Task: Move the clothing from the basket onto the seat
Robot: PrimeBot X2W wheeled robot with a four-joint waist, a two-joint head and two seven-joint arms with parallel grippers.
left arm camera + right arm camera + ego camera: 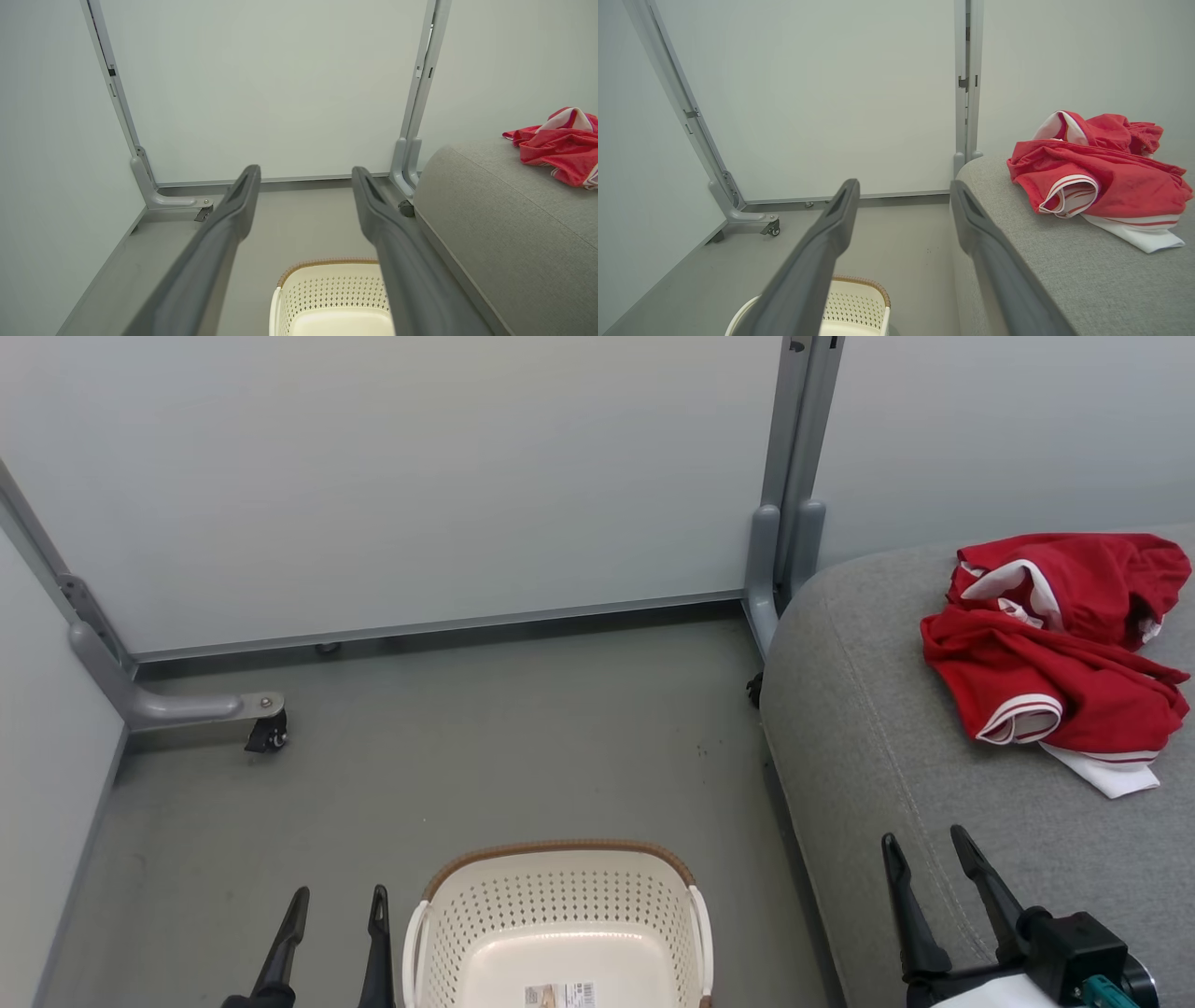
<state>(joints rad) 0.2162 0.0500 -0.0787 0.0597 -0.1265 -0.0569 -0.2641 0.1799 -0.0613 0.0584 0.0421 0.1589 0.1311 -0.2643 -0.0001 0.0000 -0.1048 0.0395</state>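
As the basket [560, 896] sits at 6 o'clock, I note a paper label [560, 995] on its bottom. Clothing [1055, 653] lies heaped on the seat [887, 756] at 3 o'clock. Left gripper [339, 893] at 7 o'clock beside the basket, right gripper [924, 836] at 5 o'clock over the seat edge; both spread.

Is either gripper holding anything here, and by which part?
Nothing is held. The left gripper and right gripper are both open and empty; the clothing lies on the seat.
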